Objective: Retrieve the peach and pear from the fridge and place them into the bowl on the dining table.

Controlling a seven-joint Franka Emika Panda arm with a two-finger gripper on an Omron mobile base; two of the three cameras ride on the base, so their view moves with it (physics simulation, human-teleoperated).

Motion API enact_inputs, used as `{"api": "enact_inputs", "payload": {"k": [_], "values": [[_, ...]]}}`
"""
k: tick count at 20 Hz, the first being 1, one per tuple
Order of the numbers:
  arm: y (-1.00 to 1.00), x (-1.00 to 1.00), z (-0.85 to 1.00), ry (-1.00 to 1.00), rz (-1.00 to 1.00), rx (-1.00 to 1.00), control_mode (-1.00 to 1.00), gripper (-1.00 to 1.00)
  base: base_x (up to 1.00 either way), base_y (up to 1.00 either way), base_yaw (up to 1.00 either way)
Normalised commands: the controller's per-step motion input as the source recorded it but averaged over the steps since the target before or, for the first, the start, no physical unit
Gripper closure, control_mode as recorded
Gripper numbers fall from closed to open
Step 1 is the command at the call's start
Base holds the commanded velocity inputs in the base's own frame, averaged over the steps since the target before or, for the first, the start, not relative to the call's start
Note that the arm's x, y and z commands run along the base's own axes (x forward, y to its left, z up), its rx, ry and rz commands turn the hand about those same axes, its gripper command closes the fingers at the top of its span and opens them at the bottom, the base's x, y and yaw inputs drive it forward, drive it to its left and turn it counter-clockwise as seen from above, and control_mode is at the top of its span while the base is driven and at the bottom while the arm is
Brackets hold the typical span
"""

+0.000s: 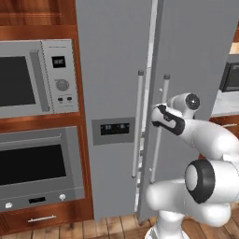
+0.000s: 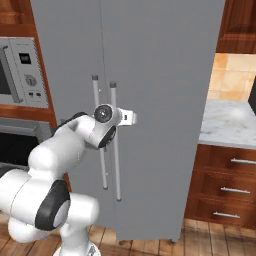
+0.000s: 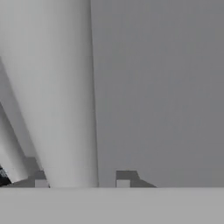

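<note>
Still early: hand [image 3: 81,183] open around the right door handle [image 3: 57,96] of the fridge [image 1: 116,70], bar sitting between the fingertips [image 3: 124,179]. Just past the hand, that door stands only a crack ajar. Peach and pear presumably behind it, can't confirm. Left: swing door open, pick both fruits, carry to bowl on the dining surface.
</note>
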Motion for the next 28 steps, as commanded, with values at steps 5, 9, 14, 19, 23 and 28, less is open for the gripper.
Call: {"api": "enact_inputs", "payload": {"k": [5,9,14,19,23,28], "values": [[-0.5,-0.82,0.18,0.12,-0.01,-0.02,-1.0,1.0,0.0,0.0,0.0],[-0.75,-0.99,0.11,0.01,0.0,0.0,-1.0,1.0,0.0,0.0,0.0],[-0.95,-1.0,0.05,-0.01,0.0,0.0,-1.0,1.0,0.0,0.0,0.0],[-0.68,-0.99,0.23,0.0,0.0,0.0,-1.0,-1.0,0.0,0.0,0.0],[-0.09,-1.0,0.64,-0.01,-0.08,-0.12,-1.0,-1.0,0.0,0.0,0.0],[-0.04,-0.78,0.58,0.15,-0.27,-0.25,-1.0,-1.0,0.0,0.0,0.0]]}}
